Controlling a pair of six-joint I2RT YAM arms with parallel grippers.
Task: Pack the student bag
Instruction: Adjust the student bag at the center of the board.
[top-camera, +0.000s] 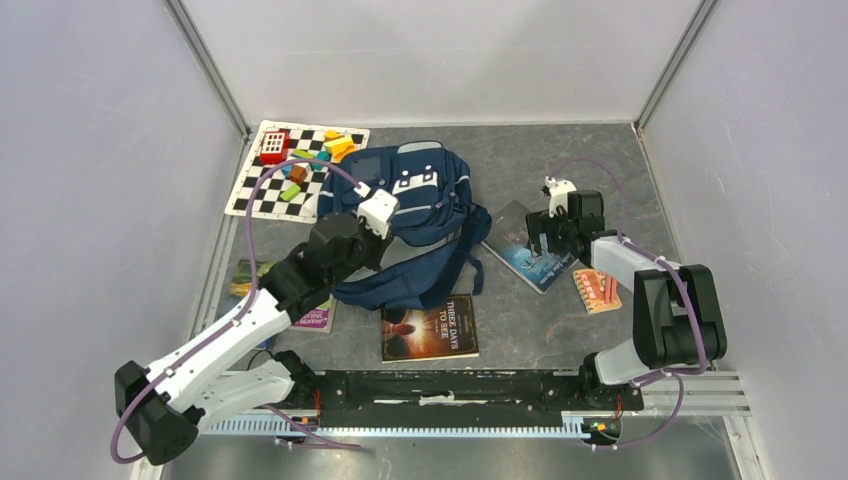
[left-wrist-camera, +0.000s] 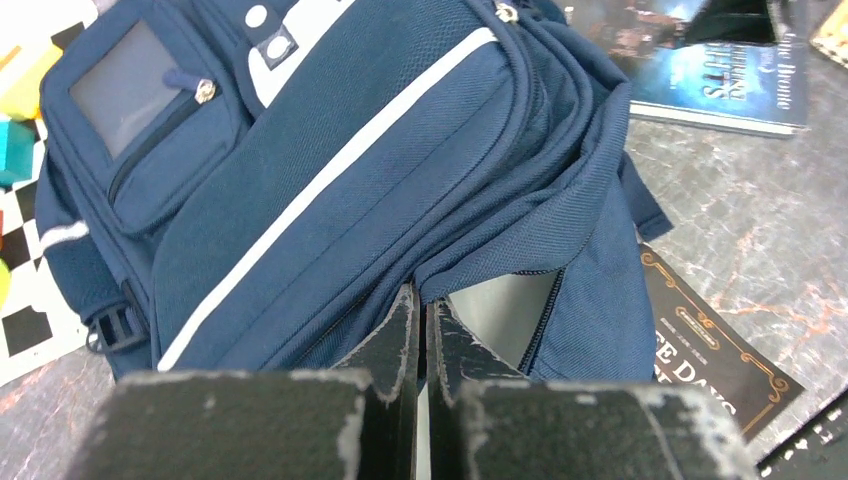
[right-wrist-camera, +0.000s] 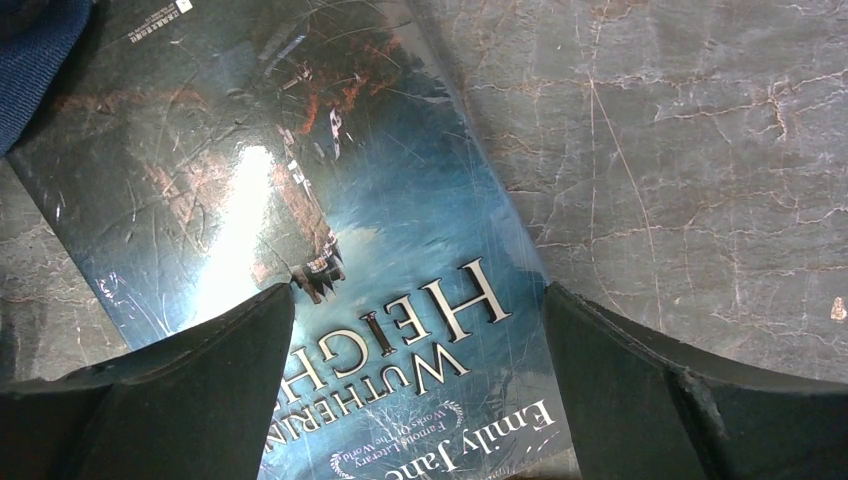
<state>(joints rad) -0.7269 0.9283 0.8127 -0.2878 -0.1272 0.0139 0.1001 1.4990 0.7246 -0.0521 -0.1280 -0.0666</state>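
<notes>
student bag (top-camera: 420, 215) mid-table, long axis 12 to 6; left gripper (left-wrist-camera: 420, 300) clenched on its opening edge; right gripper (right-wrist-camera: 418, 295) released, poised over wuthering heights book (right-wrist-camera: 330, 200) at bag's 3 o'clock

Navy woven-cloth student bag (left-wrist-camera: 400, 150); glossy book (right-wrist-camera: 330, 230); veined stone-look table (right-wrist-camera: 700, 150).
</notes>
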